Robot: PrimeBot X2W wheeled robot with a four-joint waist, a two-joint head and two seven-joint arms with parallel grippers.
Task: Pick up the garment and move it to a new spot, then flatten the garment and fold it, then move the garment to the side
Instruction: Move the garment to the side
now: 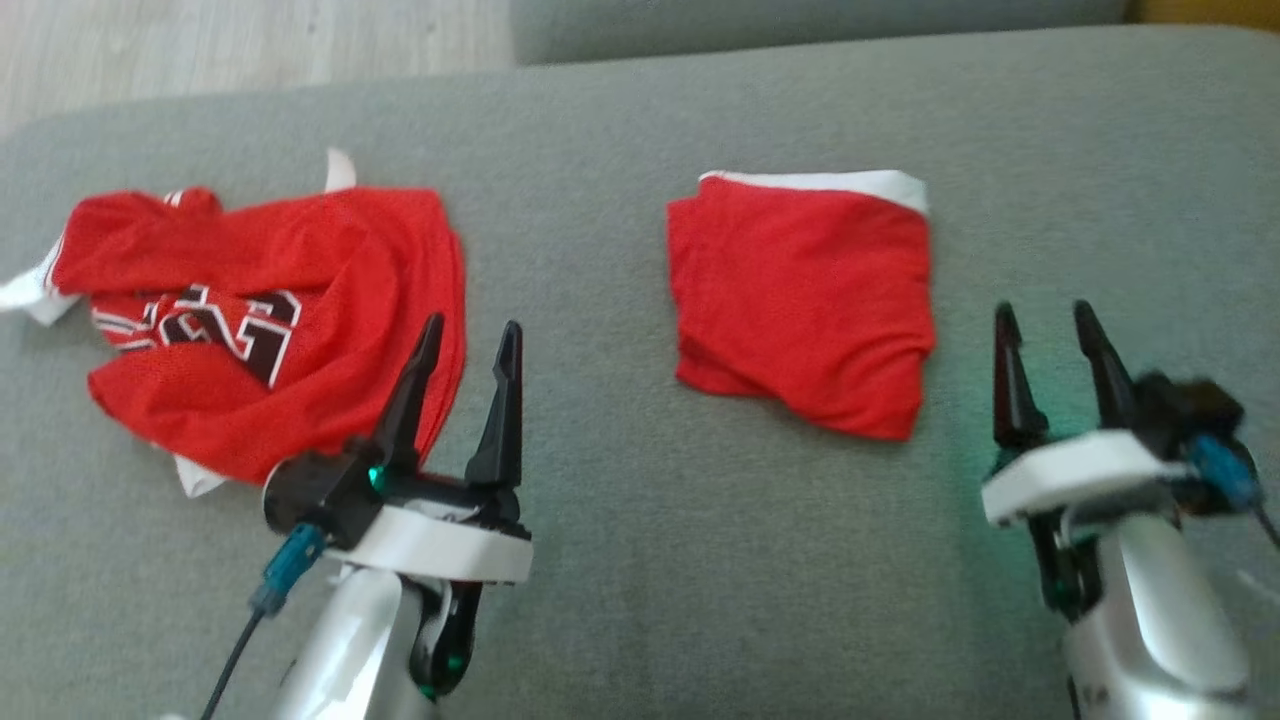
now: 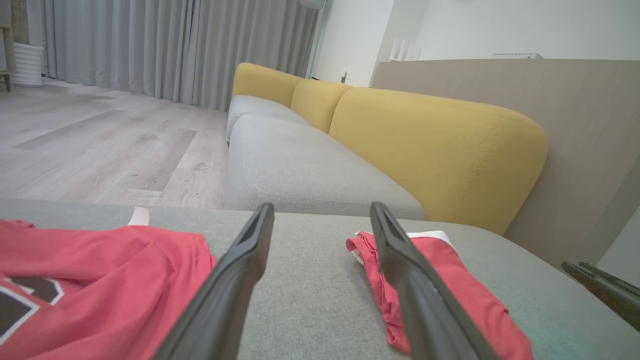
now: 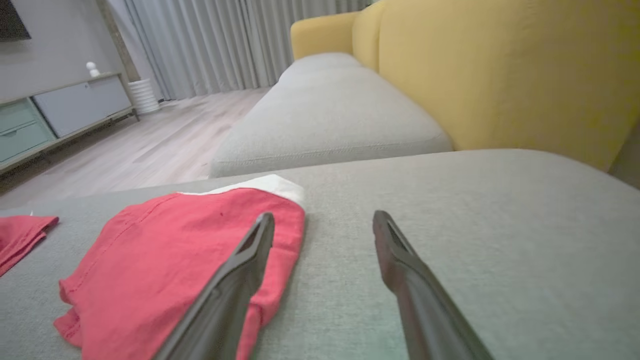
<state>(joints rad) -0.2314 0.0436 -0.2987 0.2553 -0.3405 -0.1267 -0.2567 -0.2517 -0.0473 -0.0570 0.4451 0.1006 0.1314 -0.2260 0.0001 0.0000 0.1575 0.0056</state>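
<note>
Two red garments lie well apart on a grey cushion (image 1: pixel 640 560). The crumpled jersey (image 1: pixel 300 260) sits on the robot's left side, bunched and creased, with dark white-edged numerals on it and bits of white trim poking out at its edges. The folded garment (image 1: pixel 800 300) lies near the middle, a neat, roughly square stack with a white band along its far edge. The left jaws are released and hold nothing, their two dark fingers (image 1: pixel 505 400) spread apart near the jersey's right lower edge; in the head view one finger crosses over that edge. From the left wrist, those fingers (image 2: pixel 240 270) point across bare cushion between the jersey (image 2: pixel 100 280) and the folded garment (image 2: pixel 460 280). The right jaws are also released and empty, their fingers (image 1: pixel 1010 390) just to the right of the folded garment, apart from it. From the right wrist, one finger (image 3: pixel 240 270) overlaps the near corner of the folded garment (image 3: pixel 165 260), and a corner of the jersey (image 3: pixel 20 235) shows at the edge. Beyond the cushion are a yellow sofa back (image 2: pixel 435 150), a pale wooden floor (image 2: pixel 100 145) and grey curtains (image 2: pixel 175 45)
</note>
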